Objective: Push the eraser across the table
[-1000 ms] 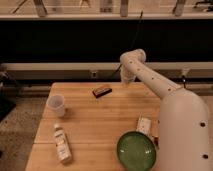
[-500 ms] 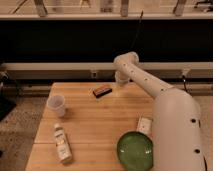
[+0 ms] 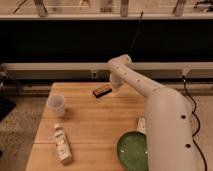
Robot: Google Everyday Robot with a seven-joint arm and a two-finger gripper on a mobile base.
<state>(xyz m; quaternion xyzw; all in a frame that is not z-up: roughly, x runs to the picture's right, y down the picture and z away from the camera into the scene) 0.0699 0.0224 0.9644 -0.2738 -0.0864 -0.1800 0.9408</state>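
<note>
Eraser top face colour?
Eraser: brownish-orange top, dark sides, in the camera view; shut gripper sits just beside it.
</note>
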